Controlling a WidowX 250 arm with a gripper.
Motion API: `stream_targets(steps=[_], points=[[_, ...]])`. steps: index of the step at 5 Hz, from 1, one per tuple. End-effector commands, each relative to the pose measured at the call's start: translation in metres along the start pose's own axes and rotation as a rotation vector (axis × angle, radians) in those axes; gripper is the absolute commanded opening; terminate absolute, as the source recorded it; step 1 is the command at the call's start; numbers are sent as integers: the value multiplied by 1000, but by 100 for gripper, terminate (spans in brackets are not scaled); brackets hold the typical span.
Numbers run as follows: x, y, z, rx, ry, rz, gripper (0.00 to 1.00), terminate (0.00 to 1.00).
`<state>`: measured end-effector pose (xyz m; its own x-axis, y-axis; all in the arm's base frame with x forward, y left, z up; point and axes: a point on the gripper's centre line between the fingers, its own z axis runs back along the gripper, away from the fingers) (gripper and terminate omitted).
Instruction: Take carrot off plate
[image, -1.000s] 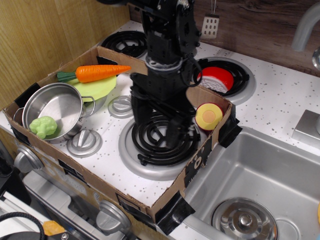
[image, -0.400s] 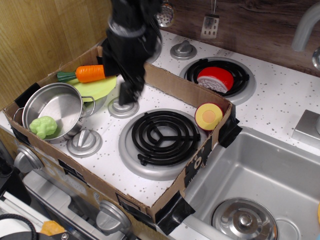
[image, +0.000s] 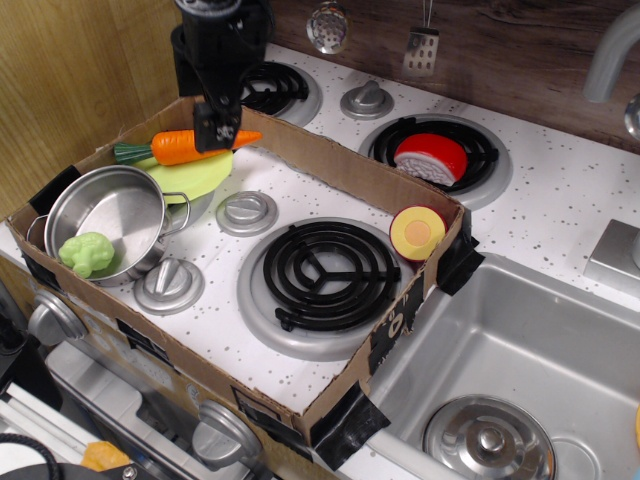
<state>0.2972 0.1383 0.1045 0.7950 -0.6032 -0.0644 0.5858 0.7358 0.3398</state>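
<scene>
End effector (image: 217, 128): was moved from over the front burner, across the box, to the back-left corner; now seen hanging directly over the carrot's middle, overlapping it in the view.
End effector state: whether the fingers were spread or pressed together could not be told; the dark fingers were seen end-on and blurred. No contact with the carrot could be confirmed.
Carrot (image: 180, 147): was found lying on its side across the far rim of the plate, green stem end pointing left, tip pointing right; position was unchanged across the last second.
Plate (image: 190, 178): pale green, was left in place beside the steel pot (image: 105, 215), partly tucked under the pot handle.
Other items: green bumpy vegetable (image: 87, 252) was in the pot; cardboard box (image: 330, 160) wall was just behind the carrot.
Counter (image: 560, 190): speckled white, was untouched.
Change meaning: approach was judged complete, grasp not yet made; carrot was still on the plate.
Next need: a descent and closure on the carrot's body were judged necessary.
Risk: box wall nearby was judged a possible snag.
</scene>
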Motion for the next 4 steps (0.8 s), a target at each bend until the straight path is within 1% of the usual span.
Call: stream_targets(steps=[1,2,3,4], points=[[3,42,-19,-57,-74,-51,100,0],[-1,44,-33,-99,-87,-64,100,0],[-3,49,-48,-109,-98,-74,100,0],[-3,55,-56,-123,-102,-82,100,0]])
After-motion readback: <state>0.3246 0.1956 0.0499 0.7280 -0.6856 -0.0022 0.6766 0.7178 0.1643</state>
